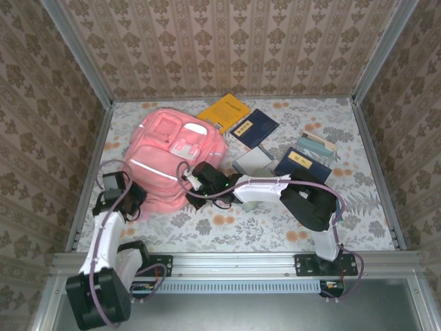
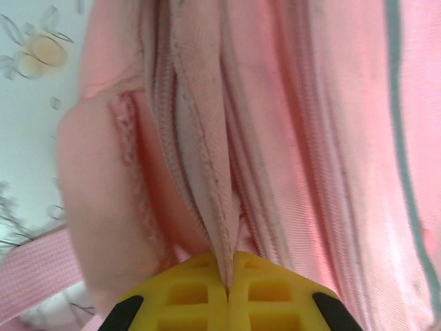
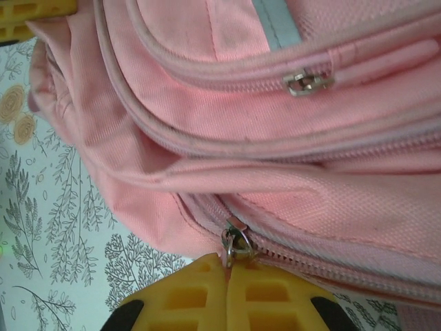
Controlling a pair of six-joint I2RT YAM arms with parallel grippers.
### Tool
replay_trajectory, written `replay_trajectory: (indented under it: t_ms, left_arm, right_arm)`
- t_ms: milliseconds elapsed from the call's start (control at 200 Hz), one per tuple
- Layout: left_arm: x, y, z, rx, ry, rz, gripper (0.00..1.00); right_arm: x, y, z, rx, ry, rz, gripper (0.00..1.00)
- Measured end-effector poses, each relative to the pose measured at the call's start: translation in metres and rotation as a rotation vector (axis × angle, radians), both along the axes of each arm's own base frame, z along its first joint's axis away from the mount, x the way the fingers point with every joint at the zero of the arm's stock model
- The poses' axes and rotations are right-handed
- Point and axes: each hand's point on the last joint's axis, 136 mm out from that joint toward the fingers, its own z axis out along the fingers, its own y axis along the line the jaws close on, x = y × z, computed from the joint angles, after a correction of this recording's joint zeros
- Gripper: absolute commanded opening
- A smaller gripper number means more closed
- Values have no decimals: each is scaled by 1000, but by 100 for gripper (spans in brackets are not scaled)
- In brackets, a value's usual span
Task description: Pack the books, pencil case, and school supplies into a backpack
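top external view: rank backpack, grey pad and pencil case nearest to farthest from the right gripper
1. backpack, touching the right gripper, on its left
2. grey pad, to its right, mid-table
3. pencil case, farther right

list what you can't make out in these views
Backpack interior: all views, its own fabric covers it.
Yellow book label text: top view, too small.
Navy book near edge: top view, right arm overlaps it.
Left hand: left wrist view, bottom edge crops it.

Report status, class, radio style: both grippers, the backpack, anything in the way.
Left gripper shut on backpack fabric fold. Right gripper shut on zipper pull. Books on table, unpacked. No obstruction seen.
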Motion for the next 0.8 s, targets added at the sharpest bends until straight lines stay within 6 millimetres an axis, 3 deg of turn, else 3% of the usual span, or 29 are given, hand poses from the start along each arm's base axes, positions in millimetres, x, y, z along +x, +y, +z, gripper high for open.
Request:
replay_trajectory:
  t_ms: [215,570,635,690,755,800]
  left_arm:
    - [-13,-26,3,-88,-112,71,0]
    - [-13,-19,1,-116,-135,189,0]
    - [-11,-17,0,-115,-132,192,0]
    - [-9,-17,0,-118,-128,187,11]
    - [-7,-17,1,-114,-120,170,38]
    - [-5,-17,5,-108,-121,156,42]
  right_arm:
    - [-7,-8,-9,-47,32,-2,0]
    - [-38,0,5,-56,41,63,0]
    - [-40,-1,7,-52,46,67,23]
    - [-41,-1,9,-40,64,67,29]
    - [-39,-1,13,-20,85,60,37]
    - [-35,-1,18,2,89,51,42]
